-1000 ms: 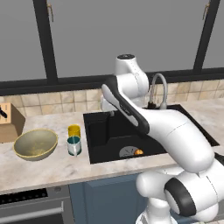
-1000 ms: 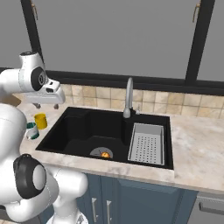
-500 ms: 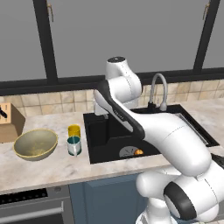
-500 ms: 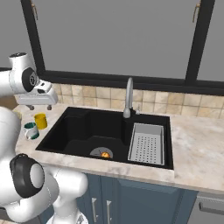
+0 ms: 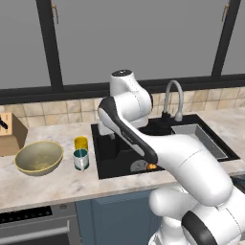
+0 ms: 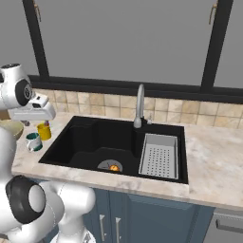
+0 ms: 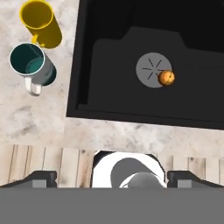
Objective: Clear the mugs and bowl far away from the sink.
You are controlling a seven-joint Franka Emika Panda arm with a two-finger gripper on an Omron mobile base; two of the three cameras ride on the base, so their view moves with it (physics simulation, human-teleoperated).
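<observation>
On the tabletop [image 5: 57, 184] left of the sink [image 5: 143, 148]: yellow mug [image 5: 81, 143] just behind teal mug [image 5: 81, 160], bowl [image 5: 39, 157] farther left. Claw [image 7: 112, 177] spread wide, empty, high over the sink's left edge; mugs lying to its left.

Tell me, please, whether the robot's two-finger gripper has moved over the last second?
Yes. In the right base view the gripper swung left, away from the curved grey faucet, toward the plain yellow mug.

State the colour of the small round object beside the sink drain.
Orange; clearest in the hand view.
</observation>
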